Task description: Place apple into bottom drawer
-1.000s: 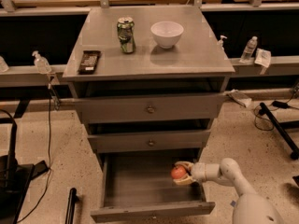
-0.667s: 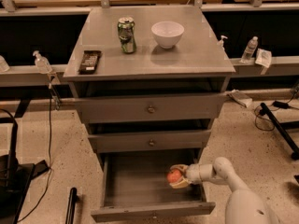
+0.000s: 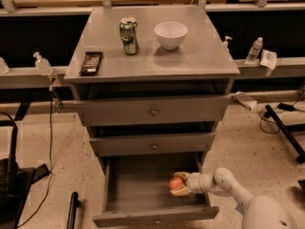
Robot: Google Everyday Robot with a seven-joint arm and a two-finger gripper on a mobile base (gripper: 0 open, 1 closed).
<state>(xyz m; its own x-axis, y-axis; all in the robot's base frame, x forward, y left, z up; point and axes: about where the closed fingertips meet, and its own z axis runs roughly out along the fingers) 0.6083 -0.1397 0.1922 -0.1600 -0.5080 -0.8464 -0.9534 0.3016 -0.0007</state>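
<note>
The bottom drawer (image 3: 138, 185) of the grey cabinet is pulled open, a deep grey tray below two shut drawers with round knobs. My gripper (image 3: 179, 184) reaches in from the right, low inside the drawer near its right wall. It is shut on the red-orange apple (image 3: 176, 183), which sits at or just above the drawer floor. My white arm (image 3: 224, 181) crosses over the drawer's right side.
On the cabinet top stand a green can (image 3: 128, 35), a white bowl (image 3: 170, 34) and a black remote (image 3: 91, 62). Bottles (image 3: 254, 50) stand on the rail at right. A black stand (image 3: 9, 175) and cables lie on the floor at left.
My gripper has carried the apple left and down, deeper into the open bottom drawer. The drawers and the things on top have not moved.
</note>
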